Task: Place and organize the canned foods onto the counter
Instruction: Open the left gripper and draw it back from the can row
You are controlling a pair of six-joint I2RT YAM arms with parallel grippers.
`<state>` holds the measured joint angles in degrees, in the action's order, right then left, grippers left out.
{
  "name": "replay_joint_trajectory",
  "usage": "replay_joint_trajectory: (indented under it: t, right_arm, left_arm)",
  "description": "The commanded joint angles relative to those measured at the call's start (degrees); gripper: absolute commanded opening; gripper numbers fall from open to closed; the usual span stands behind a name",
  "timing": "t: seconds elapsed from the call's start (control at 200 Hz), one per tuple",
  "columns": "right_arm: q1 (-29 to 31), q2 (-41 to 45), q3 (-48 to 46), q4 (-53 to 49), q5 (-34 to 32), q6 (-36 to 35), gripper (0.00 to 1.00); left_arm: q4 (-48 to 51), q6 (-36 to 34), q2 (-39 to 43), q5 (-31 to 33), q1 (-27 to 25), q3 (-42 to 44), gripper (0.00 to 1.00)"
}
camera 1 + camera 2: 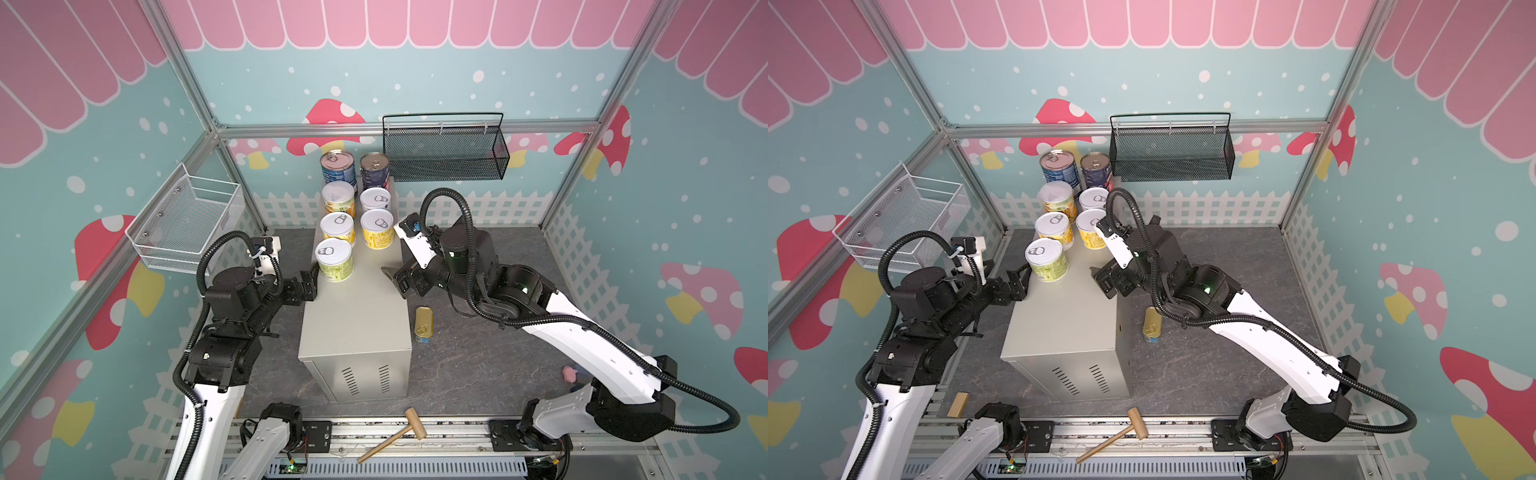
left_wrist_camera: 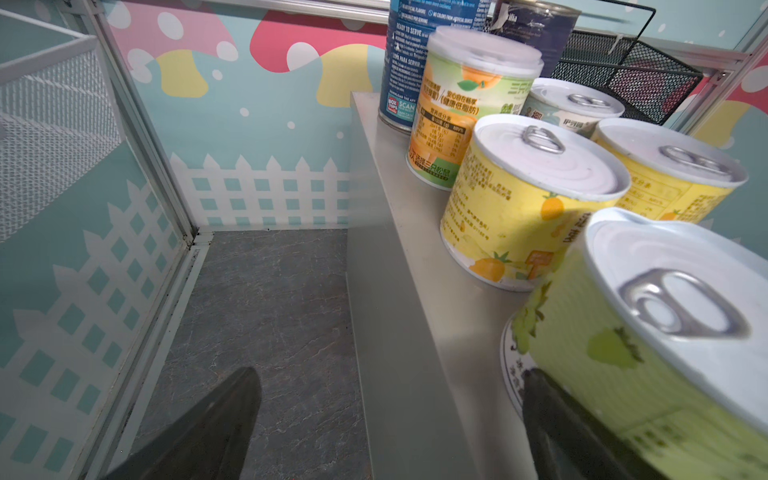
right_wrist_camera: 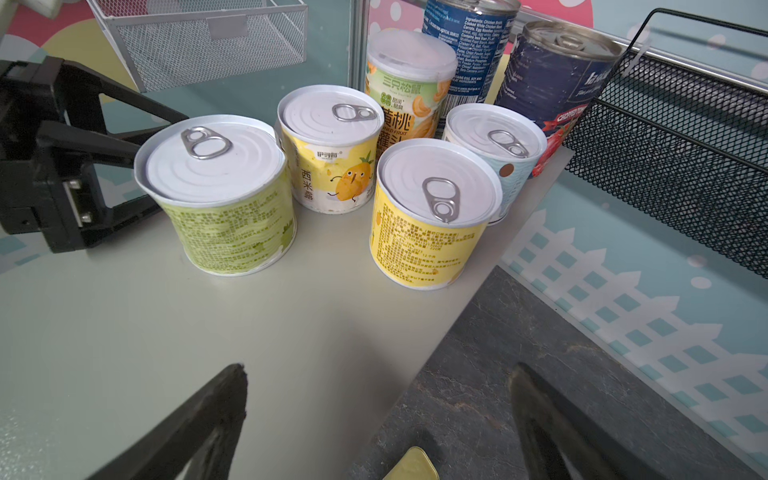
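Several canned foods stand in two rows on the far half of the counter (image 1: 357, 324). Two blue tins (image 1: 337, 166) are at the back, with short yellow ones (image 1: 377, 230) in front of them. A green-labelled can (image 1: 334, 259) (image 2: 648, 332) is the nearest one. A flat gold tin (image 1: 423, 324) (image 3: 411, 465) lies on the floor, right of the counter. My left gripper (image 1: 311, 277) (image 2: 390, 374) is open astride the counter's left edge, one finger beside the green can. My right gripper (image 1: 395, 277) (image 3: 378, 370) is open over the right edge, above the gold tin.
A black mesh basket (image 1: 444, 151) hangs on the back wall and a white wire basket (image 1: 187, 224) on the left wall. A wooden mallet (image 1: 399, 436) lies on the front rail. A small pink object (image 1: 569, 372) sits on the floor at the right, near the arm.
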<state>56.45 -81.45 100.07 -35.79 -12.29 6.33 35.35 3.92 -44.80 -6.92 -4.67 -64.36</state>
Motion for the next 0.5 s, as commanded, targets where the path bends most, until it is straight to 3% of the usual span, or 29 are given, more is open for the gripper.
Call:
replay_joint_trajectory:
  t: [0.0, 0.495]
  right_arm:
    - [-0.21, 1.25, -0.8, 0.07, -0.58, 0.57, 0.99]
    - [-0.23, 2.05, -2.05, 0.29, -1.03, 0.88, 1.0]
  left_arm:
    - [-0.99, -0.15, -0.06, -1.78, 0.36, 0.72, 1.0]
    - [-1.48, 0.14, -0.56, -2.03, 1.06, 0.74, 1.0]
